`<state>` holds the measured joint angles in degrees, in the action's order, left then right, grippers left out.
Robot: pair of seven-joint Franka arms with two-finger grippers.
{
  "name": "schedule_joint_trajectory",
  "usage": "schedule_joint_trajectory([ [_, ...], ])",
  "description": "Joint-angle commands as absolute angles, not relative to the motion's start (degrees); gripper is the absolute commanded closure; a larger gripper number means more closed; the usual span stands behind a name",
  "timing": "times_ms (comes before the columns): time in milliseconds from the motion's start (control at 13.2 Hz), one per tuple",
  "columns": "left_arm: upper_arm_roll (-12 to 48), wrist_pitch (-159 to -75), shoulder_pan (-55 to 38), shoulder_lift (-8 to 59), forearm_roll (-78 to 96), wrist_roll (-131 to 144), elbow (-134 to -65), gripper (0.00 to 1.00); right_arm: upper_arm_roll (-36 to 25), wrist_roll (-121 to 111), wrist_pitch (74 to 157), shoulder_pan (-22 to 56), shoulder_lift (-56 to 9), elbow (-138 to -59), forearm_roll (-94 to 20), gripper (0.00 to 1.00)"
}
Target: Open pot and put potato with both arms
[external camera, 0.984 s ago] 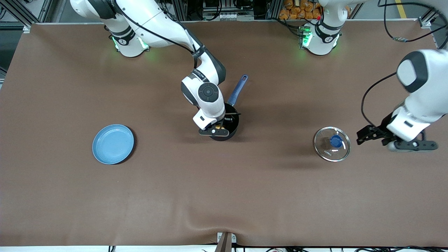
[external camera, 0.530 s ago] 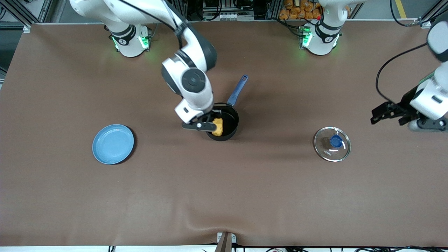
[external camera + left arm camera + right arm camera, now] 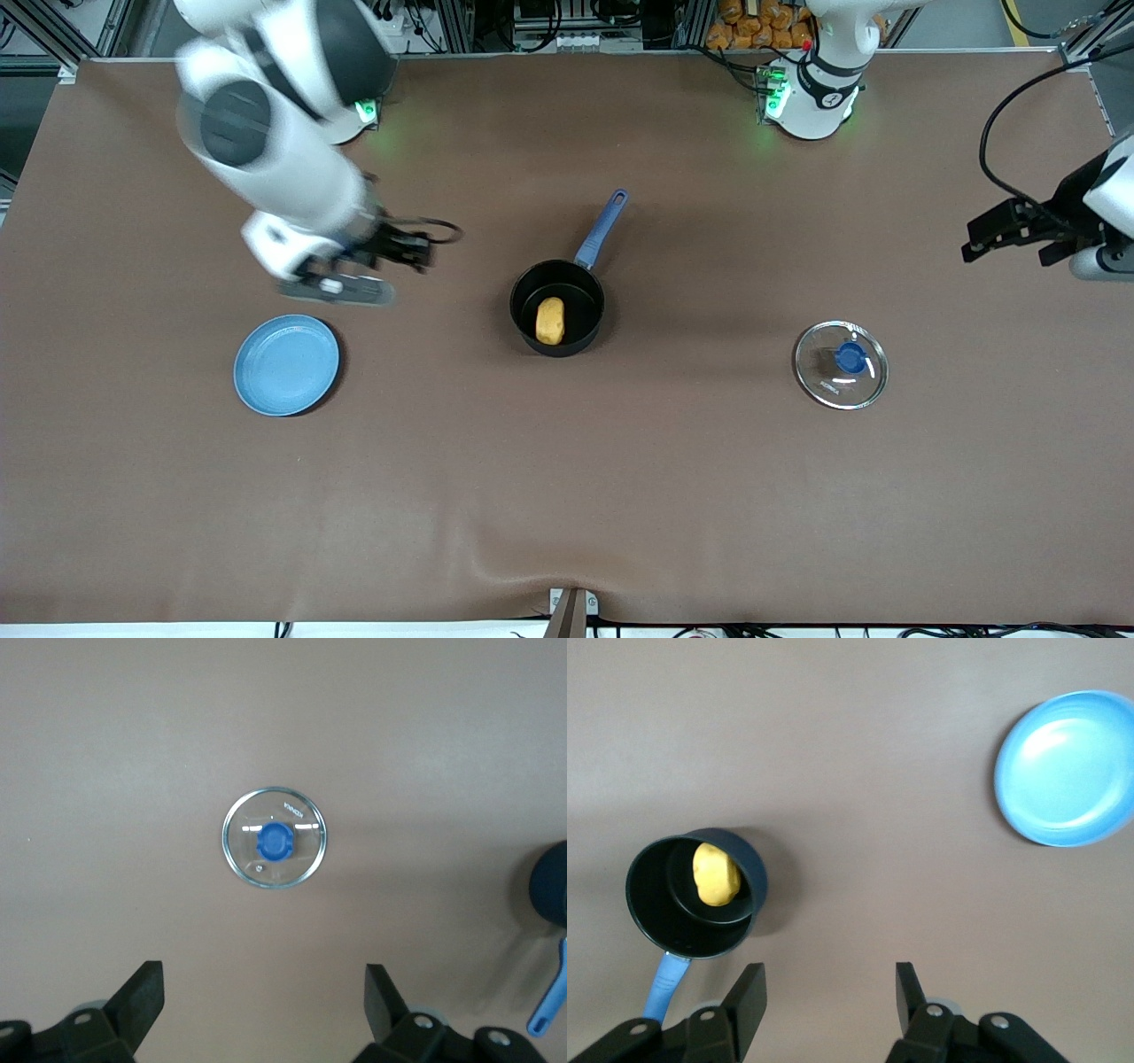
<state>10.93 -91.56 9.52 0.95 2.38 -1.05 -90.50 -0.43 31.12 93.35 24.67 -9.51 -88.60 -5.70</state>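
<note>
Brown table (image 3: 620, 496): potato (image 3: 550, 320) lies in lidless pot (image 3: 557, 307).

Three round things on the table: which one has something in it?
The black pot with the blue handle, mid-table: the potato lies inside it. The light-blue plate holds nothing, and the glass lid lies by itself on the table.

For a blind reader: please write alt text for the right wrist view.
A small yellow potato lies inside a lidless black saucepan with a blue handle on a brown table; a light-blue plate sits apart, and the empty right gripper hangs above, jaws open.
</note>
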Motion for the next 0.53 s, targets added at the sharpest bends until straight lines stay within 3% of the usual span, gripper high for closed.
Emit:
schedule_joint_trajectory([
  [0,11.78,-87.82,9.23,-1.58,-0.08,2.35,-90.26,0.00,-0.09,28.93,88.27,20.49,-5.37,-88.69,-5.54,0.04],
  [76,12.47,-86.85,9.23,-2.19,-0.09,3.77,-90.26,0.00,-0.26,26.91,85.72,19.26,-5.27,-87.81,-3.88,0.00],
  [454,13.18,-86.84,9.32,-4.04,-2.27,4.04,-91.84,0.00,-0.44,17.11,79.63,11.53,-5.27,-83.32,0.44,0.00],
])
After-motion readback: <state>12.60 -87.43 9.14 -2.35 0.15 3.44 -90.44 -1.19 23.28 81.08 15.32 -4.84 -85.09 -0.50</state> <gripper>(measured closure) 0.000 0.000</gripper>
